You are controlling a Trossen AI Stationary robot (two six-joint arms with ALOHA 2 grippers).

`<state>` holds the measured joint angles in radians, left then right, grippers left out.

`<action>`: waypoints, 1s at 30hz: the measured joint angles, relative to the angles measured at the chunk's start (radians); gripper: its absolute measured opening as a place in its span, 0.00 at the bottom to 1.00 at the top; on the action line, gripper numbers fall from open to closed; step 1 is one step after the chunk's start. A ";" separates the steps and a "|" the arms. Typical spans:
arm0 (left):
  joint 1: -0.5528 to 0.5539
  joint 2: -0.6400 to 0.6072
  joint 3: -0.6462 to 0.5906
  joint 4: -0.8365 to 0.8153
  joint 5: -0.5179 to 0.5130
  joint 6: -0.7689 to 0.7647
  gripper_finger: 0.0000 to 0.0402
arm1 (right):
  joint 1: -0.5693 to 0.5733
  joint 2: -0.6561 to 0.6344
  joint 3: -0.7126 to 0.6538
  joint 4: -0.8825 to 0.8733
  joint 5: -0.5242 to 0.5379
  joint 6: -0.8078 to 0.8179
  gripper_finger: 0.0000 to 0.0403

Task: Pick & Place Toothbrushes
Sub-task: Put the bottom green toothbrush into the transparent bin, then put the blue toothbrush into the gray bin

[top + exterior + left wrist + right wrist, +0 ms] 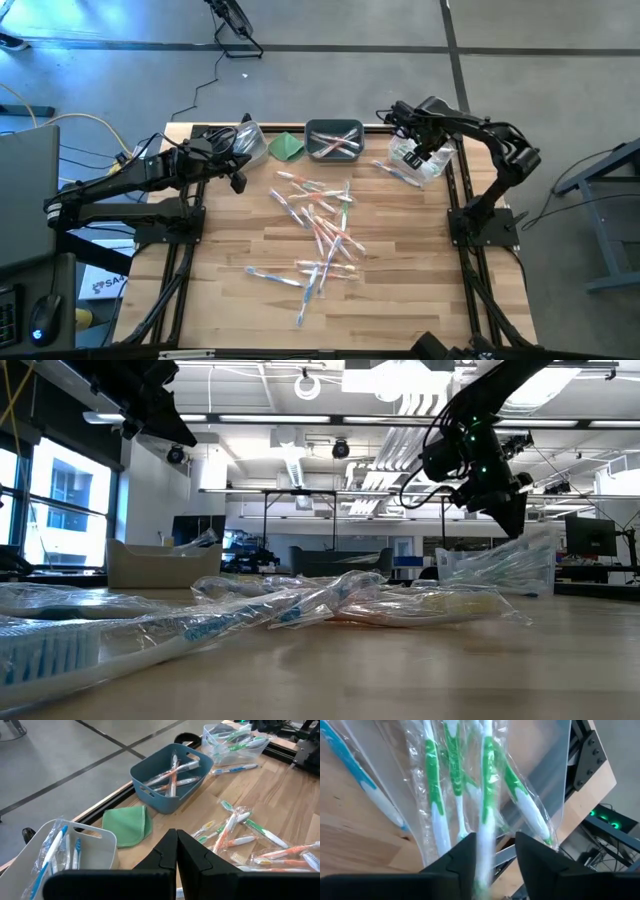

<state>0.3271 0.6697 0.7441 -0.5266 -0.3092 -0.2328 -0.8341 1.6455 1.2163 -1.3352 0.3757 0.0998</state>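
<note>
While the right gripper (pixel 492 851) hangs over the clear bin (pixel 425 160) at the table's (pixel 400 280) far right corner, a green toothbrush (pixel 487 795) runs lengthwise between its spread fingers, head pointing away; whether they touch it, I cannot tell. Three more green ones lie parallel beside it. The loose toothbrushes (pixel 320 230) lie scattered mid-table, pointing every way. Three bins stand along the far edge. The left gripper (pixel 176 851), pressed together, hovers near the green cloth (pixel 127 824).

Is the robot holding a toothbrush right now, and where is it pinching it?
The right gripper has a green toothbrush between its fingers, at the handle end, but whether it grips it cannot be told. The left gripper is shut on nothing.
</note>
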 joint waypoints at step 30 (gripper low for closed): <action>0.000 0.000 0.000 -0.005 0.003 0.000 0.00 | 0.003 -0.017 0.000 -0.067 -0.041 0.068 0.23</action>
<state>0.3271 0.6697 0.7441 -0.5316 -0.3065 -0.2333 -0.8314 1.6283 1.2163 -1.4022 0.3347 0.1673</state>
